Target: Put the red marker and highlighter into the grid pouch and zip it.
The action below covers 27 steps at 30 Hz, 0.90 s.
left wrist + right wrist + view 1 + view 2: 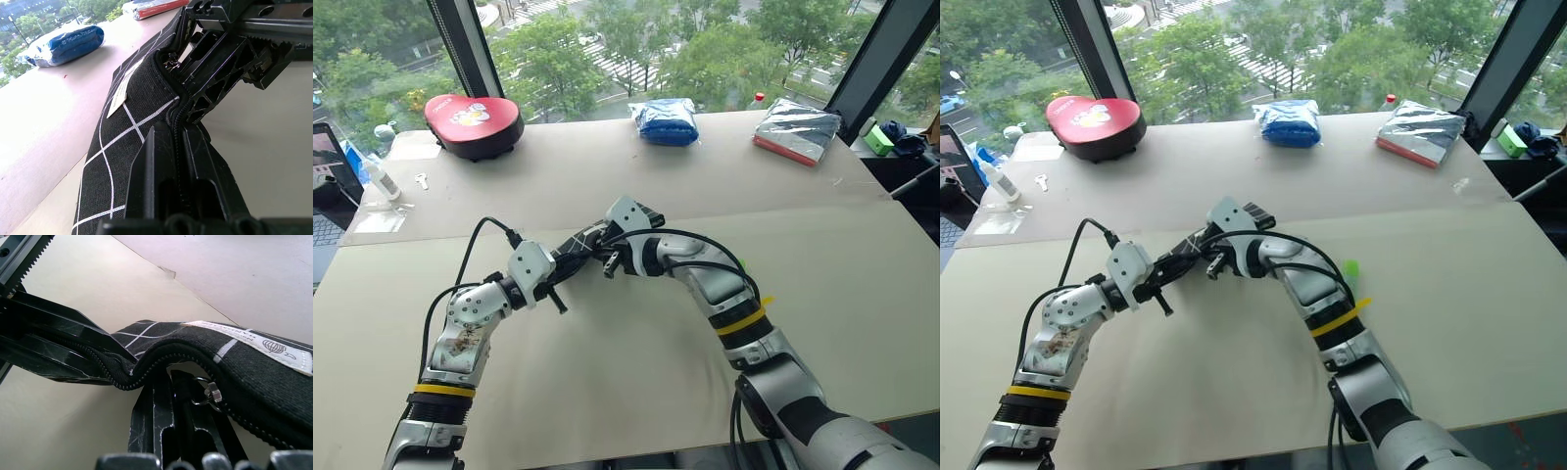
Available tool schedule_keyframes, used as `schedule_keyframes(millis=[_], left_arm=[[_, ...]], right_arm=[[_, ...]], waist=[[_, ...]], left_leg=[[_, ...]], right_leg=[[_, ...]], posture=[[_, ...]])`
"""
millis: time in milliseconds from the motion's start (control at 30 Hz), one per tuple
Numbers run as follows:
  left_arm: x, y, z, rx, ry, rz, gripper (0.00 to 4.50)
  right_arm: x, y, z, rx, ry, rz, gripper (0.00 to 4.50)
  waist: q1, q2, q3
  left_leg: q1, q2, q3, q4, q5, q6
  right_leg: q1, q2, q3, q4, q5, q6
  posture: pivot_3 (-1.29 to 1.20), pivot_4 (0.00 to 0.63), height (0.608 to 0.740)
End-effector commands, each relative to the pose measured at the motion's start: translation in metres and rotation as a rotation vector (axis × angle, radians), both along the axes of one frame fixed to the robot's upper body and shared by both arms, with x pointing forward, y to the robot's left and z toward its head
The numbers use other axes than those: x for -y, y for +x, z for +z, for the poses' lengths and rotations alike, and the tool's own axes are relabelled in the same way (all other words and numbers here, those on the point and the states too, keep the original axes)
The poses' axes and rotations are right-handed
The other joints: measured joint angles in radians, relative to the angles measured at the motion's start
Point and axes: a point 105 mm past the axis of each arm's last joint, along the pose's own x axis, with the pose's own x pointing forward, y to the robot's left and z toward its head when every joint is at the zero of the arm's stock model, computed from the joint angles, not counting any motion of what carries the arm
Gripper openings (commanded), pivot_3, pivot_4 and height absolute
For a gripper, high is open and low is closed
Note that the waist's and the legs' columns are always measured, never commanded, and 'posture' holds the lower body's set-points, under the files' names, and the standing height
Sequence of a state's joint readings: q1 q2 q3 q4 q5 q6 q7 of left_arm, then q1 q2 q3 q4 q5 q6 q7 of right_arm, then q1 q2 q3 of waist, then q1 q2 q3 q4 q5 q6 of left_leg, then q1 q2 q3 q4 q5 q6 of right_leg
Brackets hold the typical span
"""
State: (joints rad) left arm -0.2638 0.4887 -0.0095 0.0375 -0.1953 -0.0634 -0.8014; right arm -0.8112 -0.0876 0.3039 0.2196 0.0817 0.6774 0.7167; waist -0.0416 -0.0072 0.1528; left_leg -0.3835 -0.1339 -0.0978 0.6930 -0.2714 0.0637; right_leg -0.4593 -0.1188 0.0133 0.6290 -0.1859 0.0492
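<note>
- Pouch is held above the tabletop between both arms.
- Left fingers are clamped on its zipper edge.
- Right fingers are closed at the zipper.
- Highlighter lies beside the right arm.

A pale table stands before tall dark-framed windows — daylight, green treetops and a street beyond.
</note>
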Motion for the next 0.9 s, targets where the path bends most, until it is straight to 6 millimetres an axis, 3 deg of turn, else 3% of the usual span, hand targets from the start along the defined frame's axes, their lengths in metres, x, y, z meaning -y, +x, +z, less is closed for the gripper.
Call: schedule_keyframes(millis=[33, 100, 133, 167, 367, 467, 633, 733, 767, 900], left_arm=[[0.007, -0.001, 0.016, 0.062, -0.019, -0.029, 0.0], [0.007, -0.001, 0.016, 0.061, -0.019, -0.029, 0.0], [0.008, -0.001, 0.016, 0.061, -0.019, -0.029, 0.0], [0.008, -0.001, 0.016, 0.061, -0.019, -0.029, 0.0], [0.008, 0.0, 0.017, 0.065, -0.02, -0.028, 0.0], [0.008, -0.001, 0.018, 0.066, -0.02, -0.026, 0.0], [0.007, -0.002, 0.018, 0.062, -0.023, -0.024, 0.0], [0.006, -0.004, 0.018, 0.06, -0.027, -0.025, 0.0], [0.006, -0.004, 0.018, 0.059, -0.029, -0.025, 0.0], [0.003, -0.006, 0.019, 0.059, -0.034, -0.02, 0.0]], right_arm=[[-0.003, 0.006, 0.027, 0.083, 0.049, 0.018, 0.02], [0.002, 0.011, 0.032, 0.088, 0.07, -0.004, 0.02], [0.003, 0.01, 0.034, 0.082, 0.087, 0.004, 0.72], [0.003, 0.009, 0.035, 0.078, 0.099, 0.01, 0.88], [0.007, -0.003, 0.037, 0.047, 0.138, 0.057, 2.9], [0.026, -0.019, 0.036, -0.012, 0.165, 0.102, 3.97], [0.064, -0.059, 0.041, -0.052, 0.184, 0.23, 3.97], [0.107, -0.089, 0.034, -0.028, 0.075, 0.266, 3.97], [0.12, -0.09, 0.033, -0.012, 0.04, 0.239, 3.97], [0.17, -0.058, 0.044, 0.054, -0.03, -0.065, 3.97]], waist=[[0.0, 0.0, 0.0], [0.0, 0.0, 0.0], [0.001, 0.0, 0.0], [0.001, 0.0, 0.0], [0.001, 0.0, 0.0], [0.004, 0.0, 0.0], [0.009, 0.0, 0.0], [0.031, 0.0, 0.0], [0.035, 0.0, 0.0], [0.032, -0.001, 0.001]], left_leg=[[0.0, 0.0, 0.0, 0.0, 0.0, 0.0], [0.0, 0.0, 0.0, 0.0, 0.0, 0.0], [0.0, 0.0, 0.0, 0.0, 0.0, 0.0], [0.0, 0.0, 0.0, 0.0, 0.0, 0.0], [0.0, 0.0, 0.0, 0.0, 0.0, 0.0], [0.0, 0.0, 0.0, 0.0, 0.0, 0.0], [-0.001, 0.0, 0.0, 0.0, 0.0, 0.001], [-0.001, 0.0, 0.0, 0.001, -0.001, 0.002], [-0.001, 0.0, 0.0, 0.0, -0.002, 0.002], [-0.001, 0.0, 0.003, 0.001, -0.002, 0.003]], right_leg=[[0.0, 0.0, 0.0, 0.0, 0.0, 0.0], [0.0, 0.0, 0.0, 0.0, 0.0, 0.0], [0.0, 0.0, 0.0, 0.0, 0.0, 0.0], [0.0, 0.0, 0.0, 0.0, 0.0, 0.0], [0.0, 0.0, 0.0, 0.0, 0.0, 0.0], [0.0, 0.0, 0.0, 0.0, 0.0, 0.0], [0.001, 0.0, 0.0, -0.002, 0.0, 0.0], [0.002, -0.001, -0.001, -0.004, 0.0, 0.0], [0.002, -0.001, -0.001, -0.004, 0.0, 0.0], [0.002, -0.002, 0.0, -0.005, 0.0, 0.0]], posture=[[0.0, 0.15, 0.74], [0.0, 0.15, 0.74], [0.0, 0.15, 0.74], [0.0, 0.15, 0.74], [0.0, 0.15, 0.74], [0.0, 0.15, 0.74], [0.0, 0.15, 0.74], [0.0, 0.15, 0.74], [0.0, 0.15, 0.74], [0.0, 0.15, 0.74]])
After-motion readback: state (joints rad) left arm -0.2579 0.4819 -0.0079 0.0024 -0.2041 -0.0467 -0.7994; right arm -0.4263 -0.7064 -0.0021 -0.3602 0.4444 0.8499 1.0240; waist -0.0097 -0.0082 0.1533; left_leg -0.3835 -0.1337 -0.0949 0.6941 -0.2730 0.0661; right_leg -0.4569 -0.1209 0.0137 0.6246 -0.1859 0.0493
